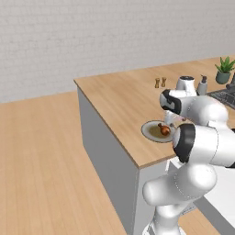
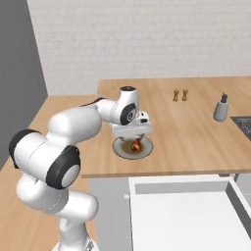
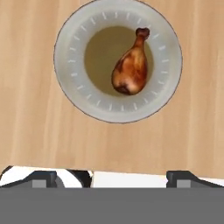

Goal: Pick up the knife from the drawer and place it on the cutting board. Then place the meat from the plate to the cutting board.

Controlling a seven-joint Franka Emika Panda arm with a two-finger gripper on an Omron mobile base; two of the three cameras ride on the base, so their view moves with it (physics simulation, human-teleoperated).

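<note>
Overhead, open hand [image 2: 133,133] above meat [image 3: 130,69] on plate [image 3: 70,61], shakers [image 2: 180,94] well apart

The worktop [image 1: 114,98] is a light wood slab on a grey cabinet base, standing on a light wood floor [image 1: 41,165] before a pale brick wall. Near its front edge lies a round grey plate [image 3: 72,81] with a darker centre, and on that sits a brown drumstick of meat [image 3: 130,70], its bony end pointing away from the thick end. Further back, well apart from the plate, two small brown shakers [image 2: 180,95] stand just beside each other. Off to one side stands a grey soap bottle [image 2: 221,108], and a potted green plant [image 1: 224,70] sits at the far corner.
</note>
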